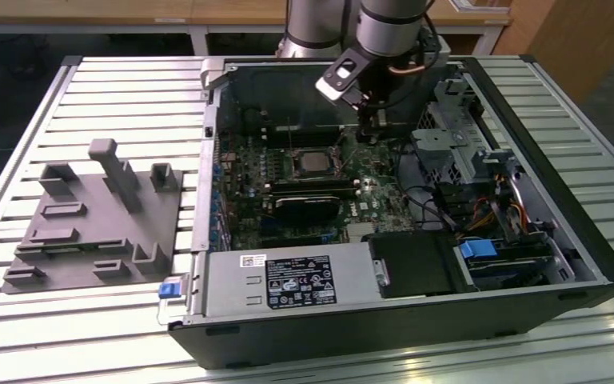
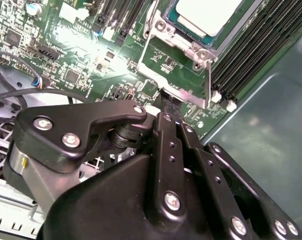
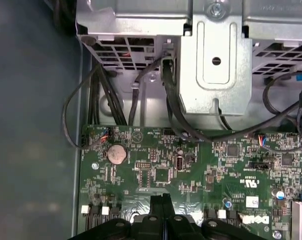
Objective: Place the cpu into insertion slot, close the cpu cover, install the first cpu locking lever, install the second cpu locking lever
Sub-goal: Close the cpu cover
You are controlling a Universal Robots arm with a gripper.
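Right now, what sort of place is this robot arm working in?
Probably a robotics lab or test bench: an open black desktop computer case lies on a slatted silver metal table, with a grey plastic parts fixture beside it and wooden desks behind.

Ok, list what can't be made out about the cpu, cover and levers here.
cpu: cut off by the second wrist view's edge; too small in the exterior view to judge seating.
cover: part of its near edge sits behind the gripper in the second wrist view.
levers: too small in the exterior view; latched or not, cannot tell.
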